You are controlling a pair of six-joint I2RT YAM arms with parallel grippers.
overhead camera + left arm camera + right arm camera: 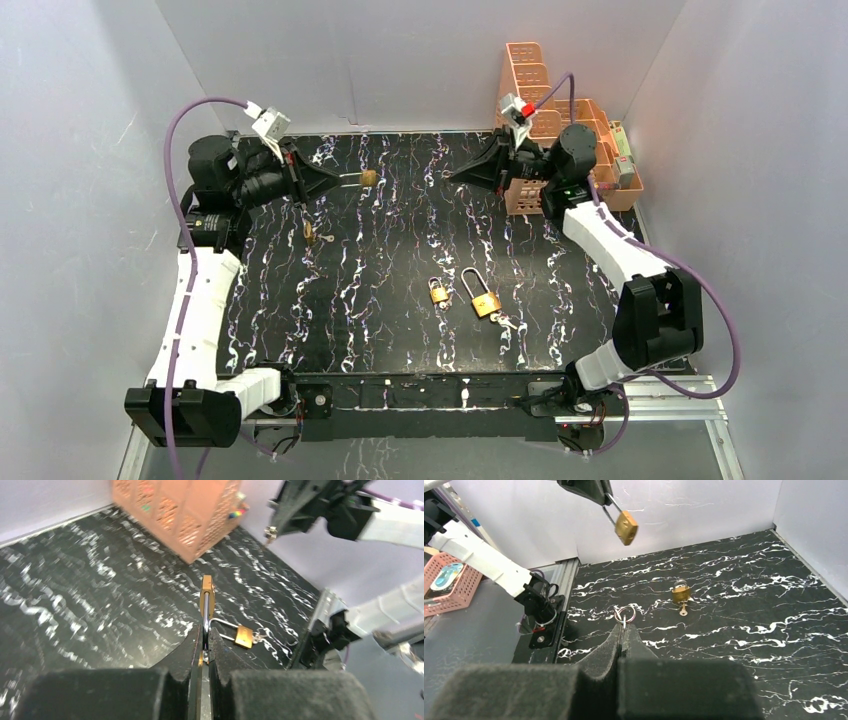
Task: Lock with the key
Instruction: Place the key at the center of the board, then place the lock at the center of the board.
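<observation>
The left arm's fingers [192, 650] are closing tightly on the steel shackle of a brass padlock [207, 592], holding it in the air above the far left part of the table [380, 330]. The lock's body is sticking out past the fingertips, pointing toward the right arm. In the right wrist view the same padlock is hanging tilted near the top of the picture.

The right arm's fingers [611, 645] are pressing shut on a key ring [625, 614], which is standing up just beyond their tips. This hand is also raised above the table, on the far right, facing the left one across a gap. The key's blade is too small to make out clearly.

A pink basket [560, 130] is standing at the far right corner, behind the right arm.

Three more locks are lying on the black marbled table. A long-shackled padlock [483, 300] is resting near the middle front with a key [505, 321] touching it. A small padlock [438, 292] is sitting just beside it on the left. A third padlock [681, 594] is lying on the left side, with a loose key [683, 611] just beside it.
</observation>
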